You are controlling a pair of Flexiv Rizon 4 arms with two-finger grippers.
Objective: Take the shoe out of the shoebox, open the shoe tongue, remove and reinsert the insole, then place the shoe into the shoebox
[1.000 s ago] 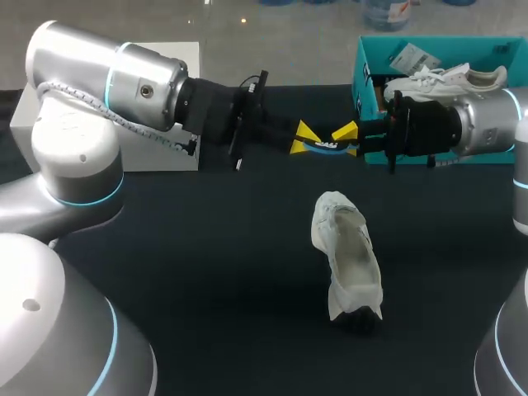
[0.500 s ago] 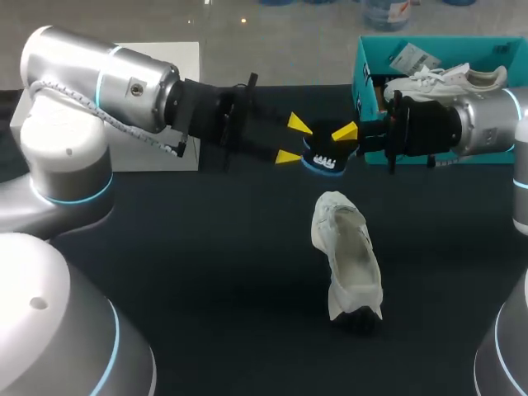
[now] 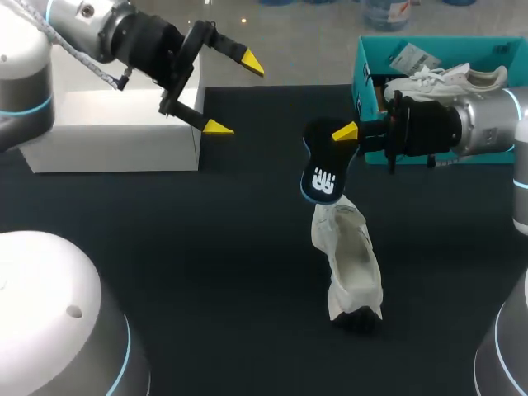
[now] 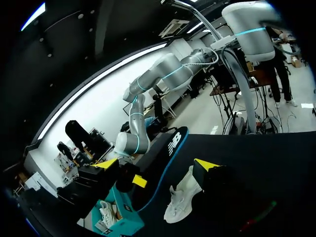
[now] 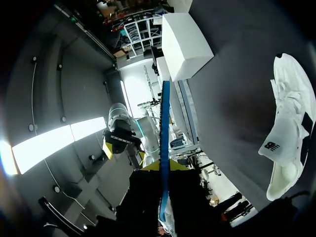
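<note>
Insole [image 3: 323,169] pinched in right jaws, dangling over shoe [image 3: 351,264]; left jaws apart.

Black, white, teal and yellow across a dark worktop

The worktop [image 3: 206,247] is black; the shoe [image 3: 348,256] at its middle is white, with a dark patch at its six-o'clock end; the insole [image 3: 324,169] is black, edged in blue, with a white mark; the shoebox [image 3: 429,48] at two o'clock is teal, and the second shoe [image 3: 445,80] in it is white; the box [image 3: 115,124] at ten o'clock is white; the left hand [image 3: 235,94] and right hand [image 3: 340,134] are black with yellow tips; the left arm [image 3: 25,49] and right arm [image 3: 495,115] are silver-grey with cyan rings.
</note>
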